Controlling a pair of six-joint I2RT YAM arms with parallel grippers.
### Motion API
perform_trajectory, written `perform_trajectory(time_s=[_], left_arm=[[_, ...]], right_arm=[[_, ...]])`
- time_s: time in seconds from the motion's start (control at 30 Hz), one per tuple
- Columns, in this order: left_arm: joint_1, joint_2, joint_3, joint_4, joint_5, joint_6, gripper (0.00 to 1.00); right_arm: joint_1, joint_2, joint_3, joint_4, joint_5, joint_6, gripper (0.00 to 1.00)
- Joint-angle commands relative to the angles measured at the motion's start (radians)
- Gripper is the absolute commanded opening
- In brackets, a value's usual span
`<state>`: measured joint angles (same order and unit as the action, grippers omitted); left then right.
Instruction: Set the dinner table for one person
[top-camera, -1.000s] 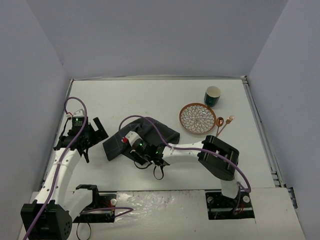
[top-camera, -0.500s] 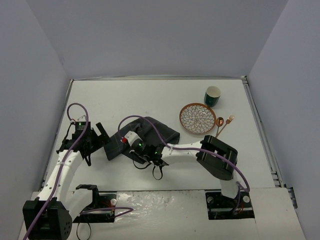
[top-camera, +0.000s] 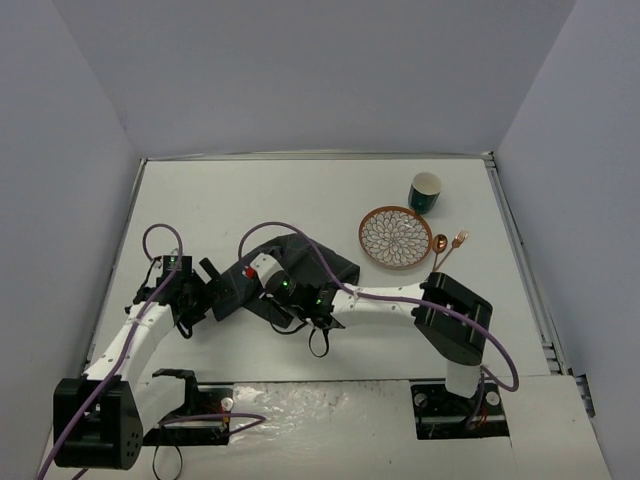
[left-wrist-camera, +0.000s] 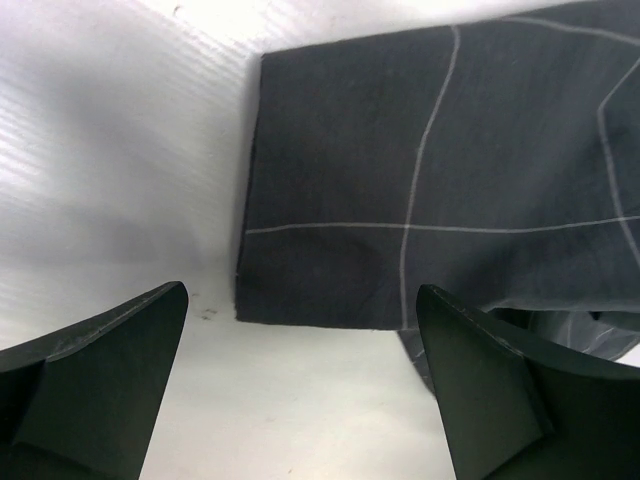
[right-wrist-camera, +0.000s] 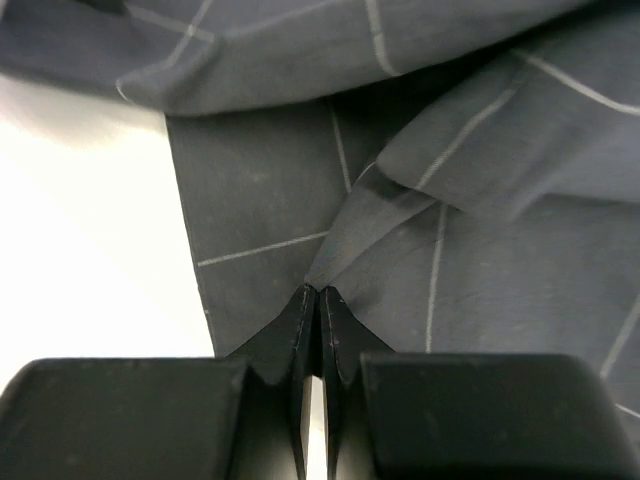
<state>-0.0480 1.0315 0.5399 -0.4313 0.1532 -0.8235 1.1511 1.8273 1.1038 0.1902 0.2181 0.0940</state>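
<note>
Top external view. The white tabletop (top-camera: 250, 195) fills the floor of the enclosure, running from the arm bases at 6 o'clock to the back wall at 12.
- A dark grey checked cloth mat (top-camera: 335, 266) lies rumpled just toward 7 o'clock of centre.
- The left arm (top-camera: 135, 335) reaches in from 8 o'clock. Its left jaws sit at the mat's 9 o'clock edge.
- The right arm (top-camera: 385, 297) stretches across from 4 o'clock, with its wrist over the mat's near side.
- A patterned plate (top-camera: 395, 237) sits at 2 o'clock of the mat, apart from it.
- A dark green cup (top-camera: 425, 192) stands at 1 o'clock of the plate.
- A copper spoon (top-camera: 438, 250) and fork (top-camera: 456, 243) lie side by side just off the plate's 3 o'clock rim.

Left wrist view. The left jaws are spread wide, with one of the fingers (left-wrist-camera: 100, 390) at 7 o'clock and the other at 5 o'clock. Nothing is gripped between them. A corner of the mat (left-wrist-camera: 340, 190) lies flat ahead at 12 o'clock. Bare tabletop (left-wrist-camera: 100, 150) shows at 10 o'clock and between the fingers.

Right wrist view. The right jaws are fully closed and the fingers (right-wrist-camera: 290, 345) meet tip to tip. They pinch a raised fold of the mat (right-wrist-camera: 260, 190), and a crease runs from the tips toward 1 o'clock. Tabletop (right-wrist-camera: 90, 250) is visible at 9 o'clock.
</note>
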Motion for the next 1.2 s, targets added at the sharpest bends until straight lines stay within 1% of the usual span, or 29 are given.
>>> perform_trajectory(time_s=[0.0,0.13,0.3,0.37,0.4,0.5,0.57,0.63,0.73,0.87,0.93,1.0,1.07,1.17], left_arm=[[-0.012,0.003,-0.015,0.088,-0.018,-0.080,0.96],[-0.014,-0.006,-0.043,0.084,-0.020,-0.109,0.92],[-0.016,-0.099,-0.050,0.043,-0.034,-0.097,0.91],[-0.016,-0.128,-0.019,0.001,-0.045,-0.056,0.91],[-0.016,-0.140,0.019,-0.041,-0.059,0.005,0.91],[-0.018,-0.153,0.064,-0.087,-0.078,0.102,0.91],[-0.028,-0.156,0.069,-0.086,-0.065,0.157,0.91],[-0.053,-0.152,0.040,-0.008,0.013,0.178,0.91],[-0.082,-0.151,-0.017,0.030,0.022,0.154,0.91],[-0.126,-0.193,-0.066,0.006,-0.056,0.069,0.89],[-0.136,-0.227,-0.079,-0.007,-0.095,0.051,0.89],[-0.141,-0.271,-0.090,-0.009,-0.133,0.063,0.89],[-0.146,-0.301,-0.096,-0.007,-0.182,0.089,0.86],[-0.162,-0.298,-0.110,0.029,-0.210,0.138,0.85]], right_arm=[[-0.011,-0.088,0.028,0.020,0.038,-0.013,0.00],[-0.018,-0.108,0.019,0.020,0.033,-0.008,0.00],[-0.033,-0.132,0.013,0.020,0.012,-0.004,0.00],[-0.037,-0.137,0.013,0.020,0.001,-0.003,0.00],[-0.046,-0.145,0.014,0.016,-0.024,-0.002,0.00],[-0.064,-0.161,0.013,0.013,-0.060,-0.002,0.00],[-0.083,-0.178,0.014,0.008,-0.088,0.001,0.00],[-0.099,-0.192,0.014,0.001,-0.115,0.004,0.00],[-0.119,-0.219,0.009,-0.003,-0.141,0.008,0.00],[-0.132,-0.251,-0.008,-0.002,-0.164,0.009,0.00],[-0.139,-0.257,-0.016,-0.001,-0.177,0.009,0.00],[-0.145,-0.260,-0.023,0.002,-0.191,0.009,0.00],[-0.148,-0.264,-0.034,0.012,-0.206,0.007,0.00],[-0.156,-0.274,-0.047,0.028,-0.241,0.008,0.00]])
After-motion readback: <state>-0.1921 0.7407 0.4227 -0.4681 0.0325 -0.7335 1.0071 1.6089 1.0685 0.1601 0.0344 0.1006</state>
